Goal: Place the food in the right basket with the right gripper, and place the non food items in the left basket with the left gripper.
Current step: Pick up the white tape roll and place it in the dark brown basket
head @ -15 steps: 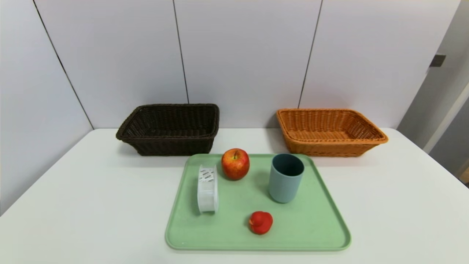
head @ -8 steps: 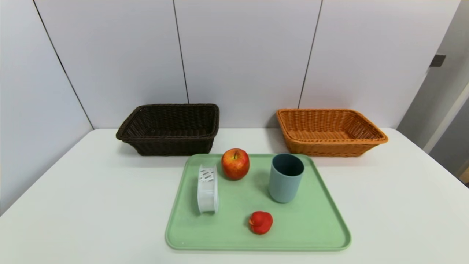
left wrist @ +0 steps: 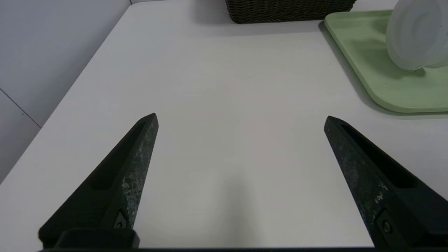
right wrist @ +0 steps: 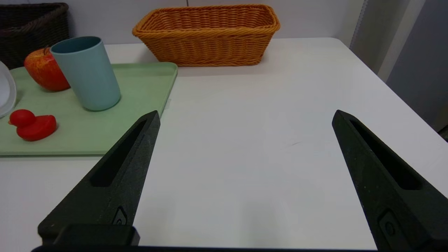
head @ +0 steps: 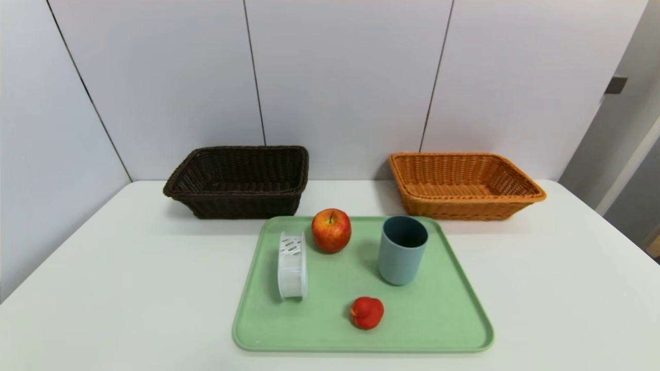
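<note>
A green tray (head: 454,319) in the middle of the table carries a red apple (head: 331,230), a blue-grey cup (head: 401,250), a white round container on its edge (head: 292,265) and a small red toy duck (head: 366,312). Behind it stand the dark brown left basket (head: 238,180) and the orange right basket (head: 464,184), both with nothing in them. My left gripper (left wrist: 240,118) hovers open over bare table to the left of the tray (left wrist: 385,87). To the tray's right, my right gripper (right wrist: 245,115) is open, with nothing between its fingers. Neither arm shows in the head view.
The white table (head: 129,288) has bare surface on both sides of the tray. A panelled wall (head: 340,77) rises right behind the baskets. The table's right edge drops off near a grey doorway (head: 629,170).
</note>
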